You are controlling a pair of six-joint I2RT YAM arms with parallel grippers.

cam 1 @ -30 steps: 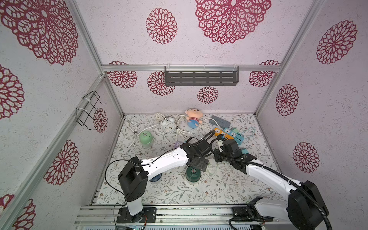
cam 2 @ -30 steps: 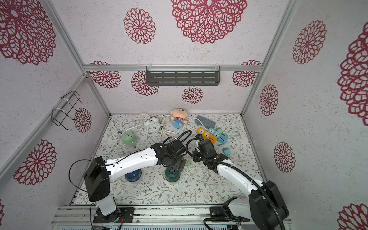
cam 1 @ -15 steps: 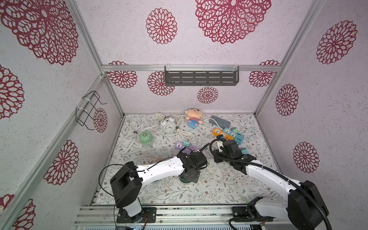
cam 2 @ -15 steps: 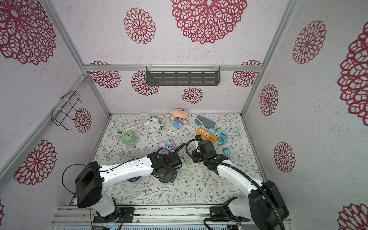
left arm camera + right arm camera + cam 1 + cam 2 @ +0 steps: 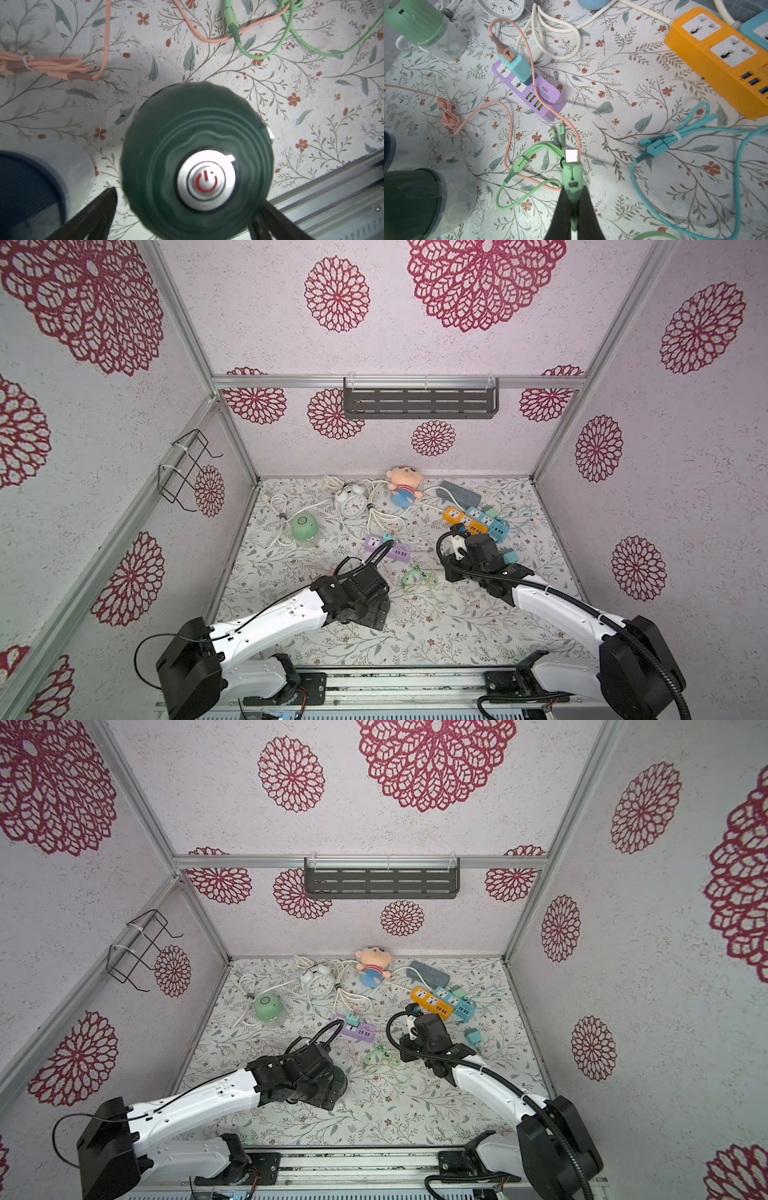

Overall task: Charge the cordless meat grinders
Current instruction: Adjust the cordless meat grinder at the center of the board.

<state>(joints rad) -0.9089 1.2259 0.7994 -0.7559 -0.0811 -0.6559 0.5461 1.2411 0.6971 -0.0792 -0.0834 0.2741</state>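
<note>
Wide open and empty, the left end effector [image 5: 189, 196] straddled the dark green grinder [image 5: 187, 128] at the table's [image 5: 311, 83] front; an off-centre squeeze could topple it onto the navy grinder [image 5: 25, 187] just beside it; the right end effector [image 5: 574, 187], shut on the green plug [image 5: 571, 166], could snag the pink cable [image 5: 446, 117]

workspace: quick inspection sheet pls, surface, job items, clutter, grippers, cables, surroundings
surface: floral mat, crowded toward the back.
job's things: light green grinder stands apart toward the back; dark green grinder under left gripper; navy grinder beside it.
clutter: alarm clock, plush doll.
grippers: left gripper open, fingers either side of dark green grinder; right gripper shut on green cable at its plug.
cables: pink cable runs into teal adapter on purple power strip; blue cable bundled beside orange power strip.
surroundings: grey shelf, wire rack on walls.
</note>
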